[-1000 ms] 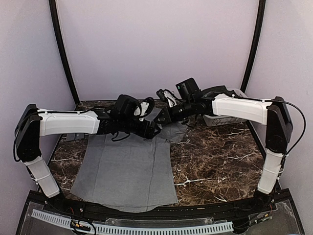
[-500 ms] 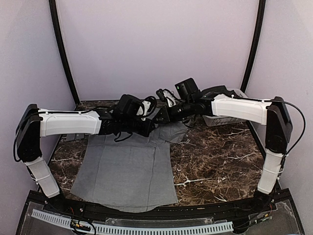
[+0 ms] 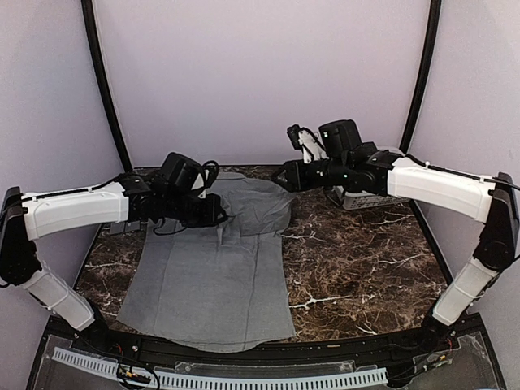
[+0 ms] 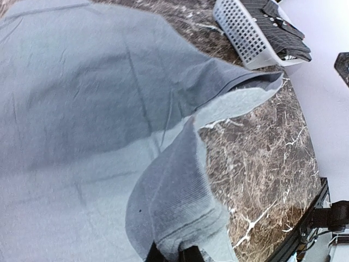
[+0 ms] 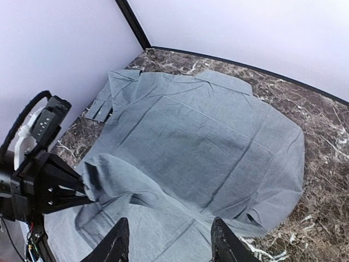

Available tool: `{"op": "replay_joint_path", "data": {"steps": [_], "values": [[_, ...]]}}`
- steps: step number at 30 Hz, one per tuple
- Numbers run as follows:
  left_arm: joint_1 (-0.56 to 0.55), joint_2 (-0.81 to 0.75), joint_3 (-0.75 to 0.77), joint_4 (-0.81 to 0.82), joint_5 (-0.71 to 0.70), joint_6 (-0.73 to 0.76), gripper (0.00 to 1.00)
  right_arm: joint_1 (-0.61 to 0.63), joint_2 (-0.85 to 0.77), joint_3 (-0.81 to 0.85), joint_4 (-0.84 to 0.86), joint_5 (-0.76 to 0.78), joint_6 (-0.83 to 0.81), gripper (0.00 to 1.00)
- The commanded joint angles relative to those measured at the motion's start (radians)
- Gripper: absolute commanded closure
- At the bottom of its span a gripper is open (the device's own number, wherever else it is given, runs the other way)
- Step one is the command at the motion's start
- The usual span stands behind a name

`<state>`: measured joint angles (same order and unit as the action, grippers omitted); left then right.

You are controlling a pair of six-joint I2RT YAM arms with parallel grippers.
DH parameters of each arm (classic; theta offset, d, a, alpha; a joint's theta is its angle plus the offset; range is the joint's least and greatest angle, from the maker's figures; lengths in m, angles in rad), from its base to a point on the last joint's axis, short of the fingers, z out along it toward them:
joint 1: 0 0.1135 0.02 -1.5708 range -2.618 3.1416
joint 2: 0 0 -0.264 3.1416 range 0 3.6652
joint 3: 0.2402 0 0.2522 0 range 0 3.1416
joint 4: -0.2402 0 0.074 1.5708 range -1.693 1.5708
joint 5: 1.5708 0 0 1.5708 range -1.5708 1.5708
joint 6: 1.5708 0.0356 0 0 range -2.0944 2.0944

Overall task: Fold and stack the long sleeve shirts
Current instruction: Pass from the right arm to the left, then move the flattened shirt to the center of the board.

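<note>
Grey shirt (image 3: 211, 276), soft plain cloth, lies flat on the brown marbled table (image 3: 357, 268), left of the white basket (image 3: 361, 201). Its long axis runs from near edge to far, collar end far. The left gripper (image 3: 215, 215) pinches a lifted fold, well left of the basket; the right gripper (image 3: 284, 175) hangs just left of it.

At the left wrist, the fingers (image 4: 191, 255) are clamped on a finely ribbed sleeve end; the perforated basket holds dark striped cloth (image 4: 283, 22).

At the right wrist, the fingers (image 5: 117, 245) stand apart, holding nothing, above the grey shirt.
</note>
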<state>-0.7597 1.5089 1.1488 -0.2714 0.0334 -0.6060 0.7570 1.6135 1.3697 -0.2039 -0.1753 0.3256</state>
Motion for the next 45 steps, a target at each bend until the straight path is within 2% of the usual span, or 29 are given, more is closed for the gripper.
{"op": "replay_joint_path", "data": {"steps": [1,8,15,22,29,35,40,45], "values": [[0.037,-0.112,-0.134,-0.087,0.112,-0.167,1.0,-0.015,0.009,-0.078,0.024,0.122,-0.012,0.53],[0.059,-0.226,-0.229,-0.126,0.173,-0.218,1.0,-0.051,0.025,-0.191,0.088,0.154,0.018,0.59],[0.059,-0.274,-0.215,-0.091,0.258,-0.203,1.0,-0.081,0.091,-0.217,0.122,0.134,0.042,0.61],[0.059,-0.285,-0.081,-0.067,0.147,-0.127,1.0,-0.074,0.14,-0.243,0.148,0.061,0.059,0.61],[0.086,-0.18,0.116,-0.023,0.094,-0.086,1.0,-0.015,0.11,-0.356,0.16,0.042,0.091,0.61],[0.128,-0.038,0.297,0.003,0.142,-0.065,1.0,0.021,0.12,-0.388,0.19,0.034,0.126,0.63],[0.137,0.088,0.442,0.043,0.192,-0.065,1.0,0.049,0.138,-0.351,0.263,0.003,0.173,0.71],[0.15,0.165,0.519,0.097,0.22,-0.13,1.0,0.082,0.243,-0.247,0.294,-0.018,0.203,0.82]]}}
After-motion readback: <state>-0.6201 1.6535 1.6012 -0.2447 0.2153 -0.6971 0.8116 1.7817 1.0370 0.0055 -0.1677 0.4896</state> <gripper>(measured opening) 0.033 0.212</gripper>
